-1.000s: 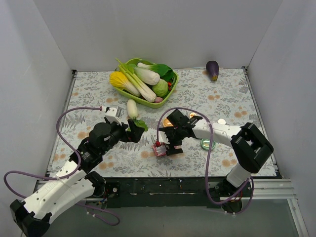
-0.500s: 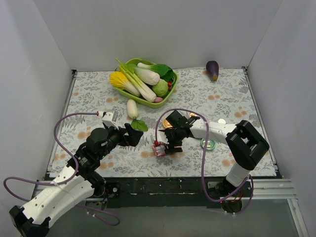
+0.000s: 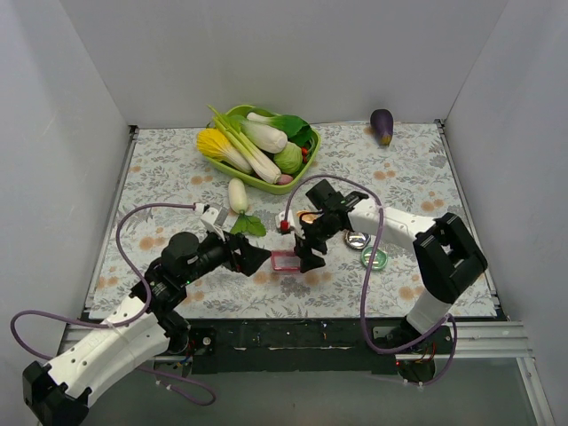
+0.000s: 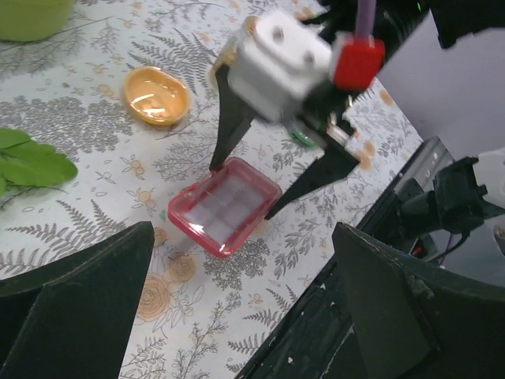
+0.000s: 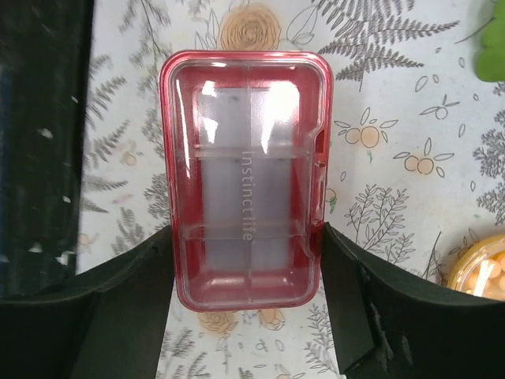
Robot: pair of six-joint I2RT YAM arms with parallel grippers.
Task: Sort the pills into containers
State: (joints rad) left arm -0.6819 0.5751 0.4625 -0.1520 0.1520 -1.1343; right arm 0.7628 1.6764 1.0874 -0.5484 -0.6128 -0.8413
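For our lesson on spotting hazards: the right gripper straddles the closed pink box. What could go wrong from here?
1. The right gripper flanks the pink box only near one end, so the box could pivot or slip if lifted.
2. Its lid looks shut, so nothing can go in yet.
3. The open left gripper sits close by; the arms might collide.

Right gripper (image 4: 241, 192) flanks pink box (image 4: 221, 217), blocking its sides.
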